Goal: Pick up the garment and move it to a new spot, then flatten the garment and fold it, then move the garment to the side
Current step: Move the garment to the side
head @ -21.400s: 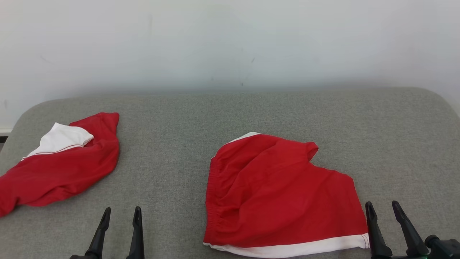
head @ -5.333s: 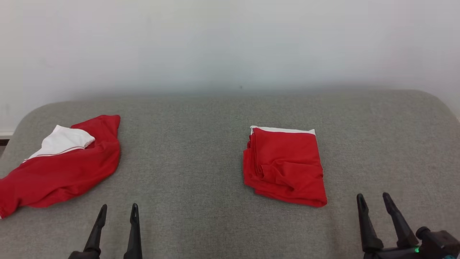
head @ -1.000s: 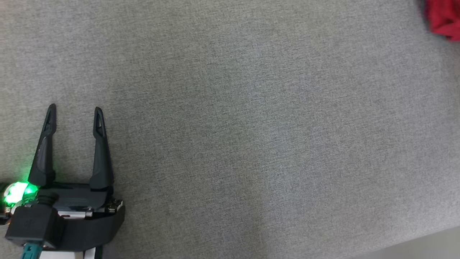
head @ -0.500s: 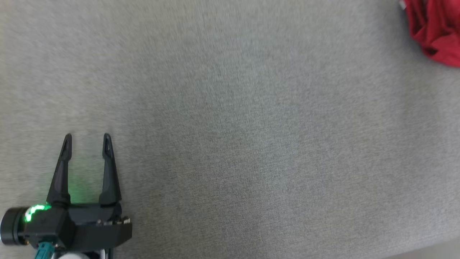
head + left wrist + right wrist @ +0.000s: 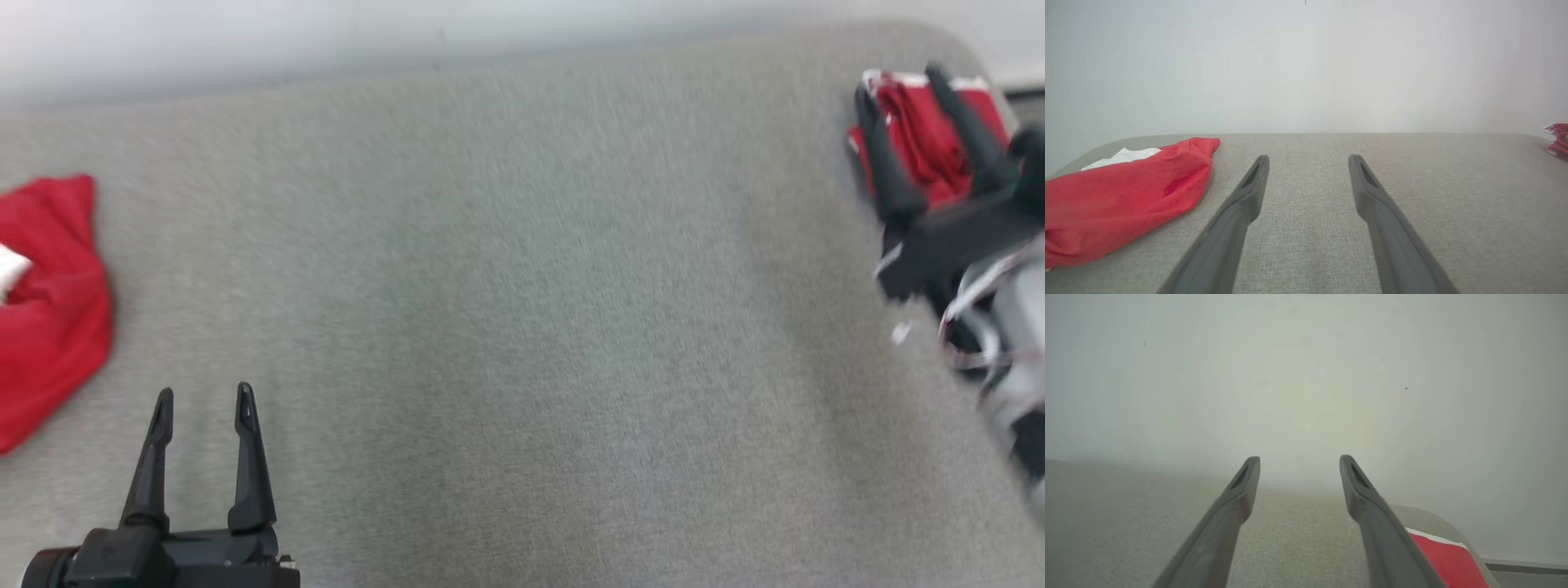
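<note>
Nothing legible anywhere: no text, labels, brands, numbers or signs.

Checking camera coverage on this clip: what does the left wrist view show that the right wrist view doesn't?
Left wrist view adds the crumpled red-and-white garment and the open left gripper. Right wrist view adds the open right gripper and a dark strip at the wall's foot. Both share the grey fabric surface, the pale wall and the folded red garment with a white band.
</note>
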{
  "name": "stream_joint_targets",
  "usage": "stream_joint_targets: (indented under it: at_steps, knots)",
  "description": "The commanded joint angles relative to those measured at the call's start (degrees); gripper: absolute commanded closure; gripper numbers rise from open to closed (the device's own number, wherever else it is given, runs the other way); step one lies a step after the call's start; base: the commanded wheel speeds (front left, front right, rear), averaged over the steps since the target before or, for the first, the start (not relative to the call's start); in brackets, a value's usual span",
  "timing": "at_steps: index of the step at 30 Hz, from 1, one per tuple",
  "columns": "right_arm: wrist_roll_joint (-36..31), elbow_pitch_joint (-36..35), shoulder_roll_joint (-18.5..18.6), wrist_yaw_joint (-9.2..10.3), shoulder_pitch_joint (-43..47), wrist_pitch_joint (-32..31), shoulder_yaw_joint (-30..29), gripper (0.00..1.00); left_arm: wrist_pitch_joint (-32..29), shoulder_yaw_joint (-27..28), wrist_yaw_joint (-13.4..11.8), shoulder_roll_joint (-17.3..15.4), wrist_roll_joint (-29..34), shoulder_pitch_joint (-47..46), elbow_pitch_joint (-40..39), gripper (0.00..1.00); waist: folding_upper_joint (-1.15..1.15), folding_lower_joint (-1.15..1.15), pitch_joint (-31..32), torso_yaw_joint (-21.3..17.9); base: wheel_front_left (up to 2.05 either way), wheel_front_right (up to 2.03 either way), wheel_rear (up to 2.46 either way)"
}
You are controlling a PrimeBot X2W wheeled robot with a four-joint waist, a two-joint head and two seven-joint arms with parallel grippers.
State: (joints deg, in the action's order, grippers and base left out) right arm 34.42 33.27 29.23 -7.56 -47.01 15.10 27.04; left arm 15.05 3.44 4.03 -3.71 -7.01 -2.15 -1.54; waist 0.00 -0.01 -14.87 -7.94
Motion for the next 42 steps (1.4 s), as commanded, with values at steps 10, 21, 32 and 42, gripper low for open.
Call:
stream_joint_targets:
  at_steps: [10, 21, 32, 42]
  knots:
    - [-7.2, -13.6, -8.3, 0.15, 22.9, 0.1, -12.2, 0.0, 0.2, -0.5, 0.6, 0.5, -0.5, 1.5, 1.6, 0.0, 0.0, 0.01, 6.2, 4.6, 0.0, 0.0, 0.0]
    - [-14.3, -25.9, -16.7, 0.15, 43.2, 0.0, -21.9, 0.0, 0.2, -0.7, 1.0, 0.7, -0.7, 2.6, 3.8, 0.0, 0.0, 0.01, 9.2, 6.7, 0.0, 0.0, 0.0]
    - [-18.0, -27.9, -21.6, 0.15, 49.8, -0.1, -24.2, 0.0, 0.2, -1.2, 1.4, 0.8, -0.6, 4.7, 6.5, 0.0, 0.0, 0.01, 11.4, 8.1, 0.0, 0.0, 0.0]
    - [-18.3, -25.3, -22.6, 0.15, 49.8, 0.0, -24.1, 0.0, 0.2, -0.9, 2.0, 0.4, -0.8, 4.1, 9.8, 0.0, 0.0, 0.01, 12.7, 9.4, 0.0, 0.0, 0.0]
